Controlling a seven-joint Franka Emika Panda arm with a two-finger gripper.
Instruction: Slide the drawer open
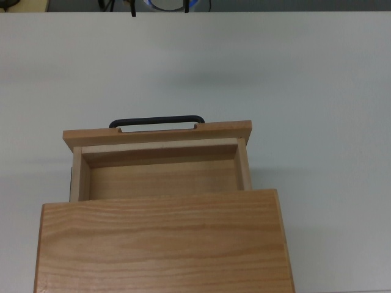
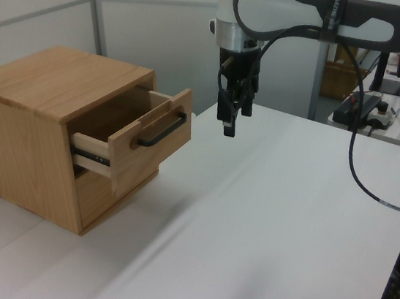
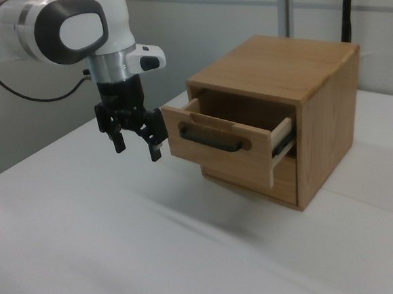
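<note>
White table (image 2: 264, 224), drawer (image 3: 227, 146) pulled out, fingers (image 3: 155, 147) apart, well out in front of it and higher up

I count one wooden cabinet (image 2: 48, 129) on one white table (image 2: 270, 232). It has one drawer (image 3: 227, 146) pulled out, and below it I see one more flat wooden front, flush with the cabinet. The drawer carries one black bar handle (image 1: 157, 121). I see one robot arm (image 3: 62, 31) with one gripper (image 3: 136, 147), and that gripper shows two black fingers (image 3: 155, 147) set apart
</note>
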